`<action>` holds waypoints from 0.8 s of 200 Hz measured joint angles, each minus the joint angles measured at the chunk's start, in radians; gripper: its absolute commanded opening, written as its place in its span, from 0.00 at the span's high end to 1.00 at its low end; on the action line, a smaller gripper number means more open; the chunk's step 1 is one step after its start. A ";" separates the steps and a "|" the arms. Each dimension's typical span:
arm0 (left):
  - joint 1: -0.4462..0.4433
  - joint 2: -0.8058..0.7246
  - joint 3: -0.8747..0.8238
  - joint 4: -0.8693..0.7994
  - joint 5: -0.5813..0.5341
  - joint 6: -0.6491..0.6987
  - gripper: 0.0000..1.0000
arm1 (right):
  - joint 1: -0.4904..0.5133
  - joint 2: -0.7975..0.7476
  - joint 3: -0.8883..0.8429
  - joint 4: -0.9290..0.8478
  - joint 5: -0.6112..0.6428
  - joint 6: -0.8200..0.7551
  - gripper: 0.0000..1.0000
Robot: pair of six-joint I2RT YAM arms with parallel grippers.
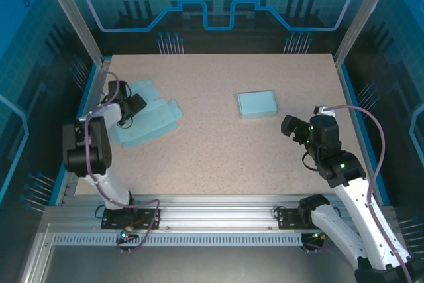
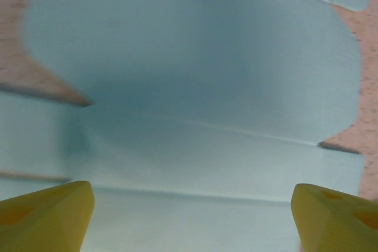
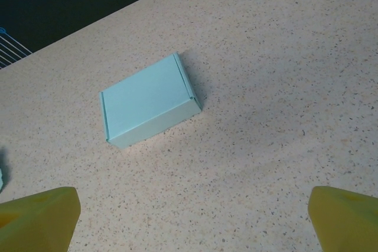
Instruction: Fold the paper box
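From above, we see the flat sheet (image 1: 154, 122) at the table's (image 1: 218, 164) left side beneath the left gripper (image 1: 131, 109), and a folded box (image 1: 257, 104) right of centre, near the right gripper (image 1: 290, 126). At the left wrist, we find the yellow fingers (image 2: 47, 216) spread wide over the sheet, gripping nothing. At the right wrist, the jaws gape empty, with the box lying ahead.

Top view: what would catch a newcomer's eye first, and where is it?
A flat, unfolded pale blue paper sheet lies at the table's left, the open left claw close above it. A closed box of the same colour sits right of centre, apart from the open right claw.
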 measured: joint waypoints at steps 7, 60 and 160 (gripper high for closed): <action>-0.009 0.029 0.038 -0.016 0.017 0.013 0.11 | 0.000 0.000 0.000 0.001 -0.004 0.000 0.00; -0.135 0.217 0.322 -0.160 0.106 0.109 0.12 | 0.000 0.011 0.015 0.003 -0.031 -0.007 0.00; -0.275 0.211 0.203 -0.035 0.263 0.058 0.16 | 0.000 -0.042 0.055 -0.046 -0.031 -0.007 0.00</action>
